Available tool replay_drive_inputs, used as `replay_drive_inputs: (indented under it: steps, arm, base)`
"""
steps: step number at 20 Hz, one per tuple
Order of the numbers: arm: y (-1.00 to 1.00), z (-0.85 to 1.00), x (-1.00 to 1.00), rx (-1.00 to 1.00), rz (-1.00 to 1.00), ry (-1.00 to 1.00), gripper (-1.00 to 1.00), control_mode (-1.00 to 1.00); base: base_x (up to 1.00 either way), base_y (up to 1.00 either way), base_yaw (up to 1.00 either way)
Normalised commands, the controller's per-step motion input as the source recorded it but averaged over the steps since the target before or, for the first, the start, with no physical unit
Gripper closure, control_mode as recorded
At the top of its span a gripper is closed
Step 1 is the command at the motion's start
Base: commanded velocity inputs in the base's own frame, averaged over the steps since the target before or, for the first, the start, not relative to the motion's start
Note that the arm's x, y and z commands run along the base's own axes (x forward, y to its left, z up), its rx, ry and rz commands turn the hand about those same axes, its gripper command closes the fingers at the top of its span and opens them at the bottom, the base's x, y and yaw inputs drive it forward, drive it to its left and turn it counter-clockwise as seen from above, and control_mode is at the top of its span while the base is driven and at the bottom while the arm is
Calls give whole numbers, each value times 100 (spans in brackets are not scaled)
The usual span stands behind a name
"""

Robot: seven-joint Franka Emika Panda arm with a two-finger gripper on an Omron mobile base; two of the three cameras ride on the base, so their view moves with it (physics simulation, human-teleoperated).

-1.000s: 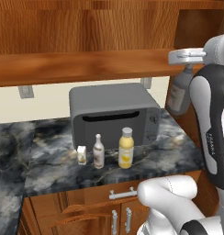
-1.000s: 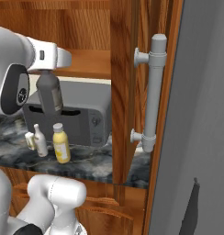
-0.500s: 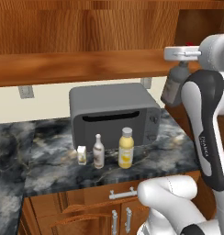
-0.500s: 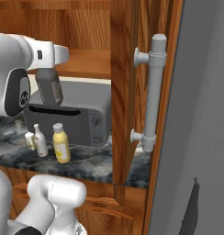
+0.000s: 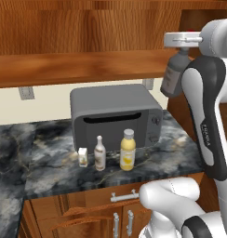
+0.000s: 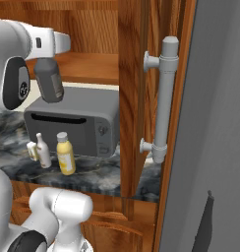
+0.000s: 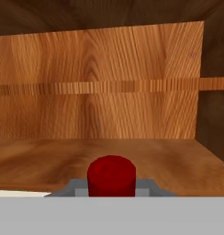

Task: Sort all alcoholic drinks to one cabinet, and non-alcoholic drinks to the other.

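Your gripper [image 5: 181, 46] is clamped on the dark grey bottle [image 5: 172, 76], which hangs neck-up, seemingly just outside the shelf board [image 5: 78, 67], cabinet interior straight ahead.

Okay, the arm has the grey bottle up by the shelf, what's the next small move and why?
Probably ease the grey bottle forward over the shelf. The pincer is shut on its neck, it hangs off the shelf's front edge, and the hand view shows bare board ahead.
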Motion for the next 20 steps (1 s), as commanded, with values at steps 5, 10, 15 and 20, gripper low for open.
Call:
replay_drive_inputs:
  steps: [5, 10, 15, 20]
  arm:
    - [0, 5, 17, 3, 1, -2, 100, -100]
    - [0, 0, 18, 3, 1, -6, 100, -100]
    - [0, 1, 15, 2, 1, -6, 100, -100]
    - [0, 1, 19, 2, 0, -4, 100, -100]
  base:
    - [0, 0, 0]
    - [0, 0, 0]
    - [0, 0, 0]
    - [0, 0, 0]
